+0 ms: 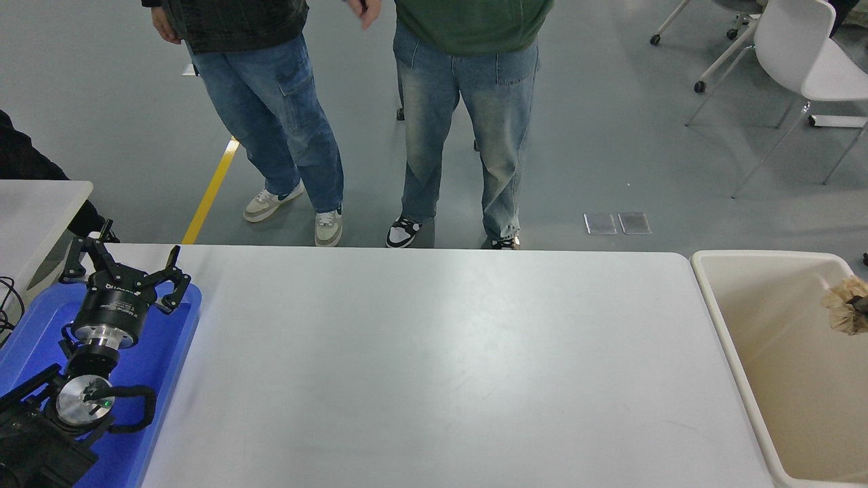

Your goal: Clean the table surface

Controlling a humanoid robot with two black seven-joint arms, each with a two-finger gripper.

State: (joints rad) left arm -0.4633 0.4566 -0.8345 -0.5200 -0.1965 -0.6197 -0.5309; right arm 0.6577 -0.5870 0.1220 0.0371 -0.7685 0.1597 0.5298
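Observation:
The table surface (434, 366) is a wide white-grey top with nothing lying on it. Parked at the lower left, my left gripper (122, 266) stands open over a blue tray (169, 352). At the right picture edge only a dark tip of my right gripper (860, 305) shows. It is shut on a wad of crumpled brown paper (843, 306). The wad hangs inside the upper part of the beige bin (719, 318) that stands against the table's right end. The rest of the right arm is out of view.
Two people in jeans stand at the table's far edge (305, 203) (461, 203). A small white table (34, 203) is at the far left. White chairs (807, 61) stand on the grey floor at the back right.

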